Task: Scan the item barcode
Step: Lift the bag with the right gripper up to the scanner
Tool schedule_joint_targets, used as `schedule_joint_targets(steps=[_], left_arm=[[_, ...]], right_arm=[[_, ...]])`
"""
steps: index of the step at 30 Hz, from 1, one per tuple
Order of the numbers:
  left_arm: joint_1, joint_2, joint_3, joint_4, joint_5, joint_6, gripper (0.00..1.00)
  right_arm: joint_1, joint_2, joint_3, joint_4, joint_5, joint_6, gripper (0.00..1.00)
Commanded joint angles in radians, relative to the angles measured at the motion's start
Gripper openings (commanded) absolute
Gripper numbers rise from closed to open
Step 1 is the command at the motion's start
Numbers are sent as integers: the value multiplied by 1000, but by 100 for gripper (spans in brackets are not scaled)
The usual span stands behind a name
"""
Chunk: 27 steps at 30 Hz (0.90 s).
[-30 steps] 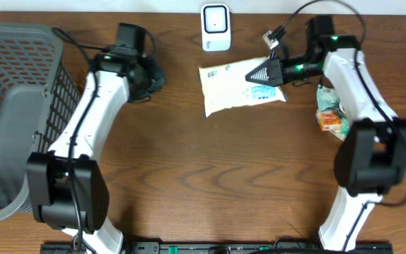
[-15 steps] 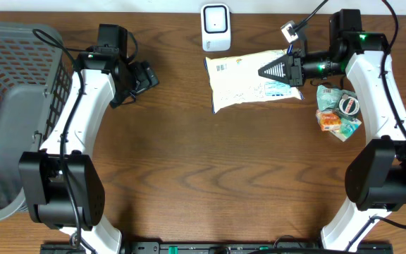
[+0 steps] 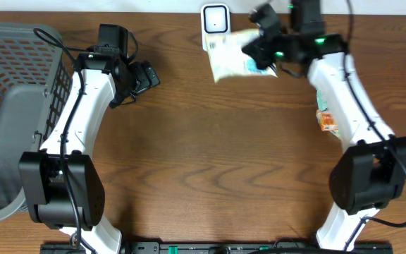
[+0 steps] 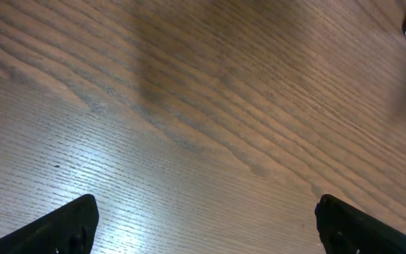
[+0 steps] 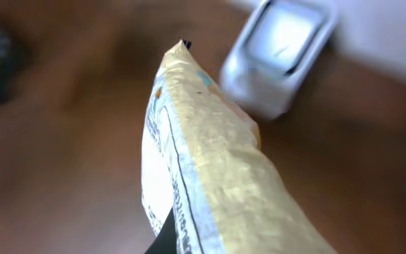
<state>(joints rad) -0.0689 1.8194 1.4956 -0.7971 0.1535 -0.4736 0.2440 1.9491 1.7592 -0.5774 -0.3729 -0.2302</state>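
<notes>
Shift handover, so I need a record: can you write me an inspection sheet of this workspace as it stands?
Surface: brown wooden table, bare in the middle, no spills seen.
Job's things: yellow pouch held up beside the white scanner at the far edge.
Clutter: colourful snack packets beside the right arm; grey mesh basket at the left.
Hands: left hand open and empty; right hand shut on the yellow pouch.
Cables: black cables loop off both arms.
Surroundings: nothing seen beyond the table.
</notes>
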Motion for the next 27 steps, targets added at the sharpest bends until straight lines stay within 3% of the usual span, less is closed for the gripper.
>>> schedule_joint_targets(steps=[1, 5, 9, 23, 27], left_arm=[[2, 6, -2, -3, -9, 6, 98], [2, 6, -2, -3, -9, 6, 98], [2, 6, -2, -3, -9, 6, 98], [2, 6, -2, -3, -9, 6, 98], [2, 6, -2, -3, -9, 6, 98]], right_arm=[[74, -23, 5, 101, 466, 27, 1], [146, 2, 5, 279, 677, -147, 1], [174, 45, 5, 412, 720, -314, 1], [233, 212, 5, 639, 910, -925, 1], [252, 238, 5, 700, 912, -1021, 1]])
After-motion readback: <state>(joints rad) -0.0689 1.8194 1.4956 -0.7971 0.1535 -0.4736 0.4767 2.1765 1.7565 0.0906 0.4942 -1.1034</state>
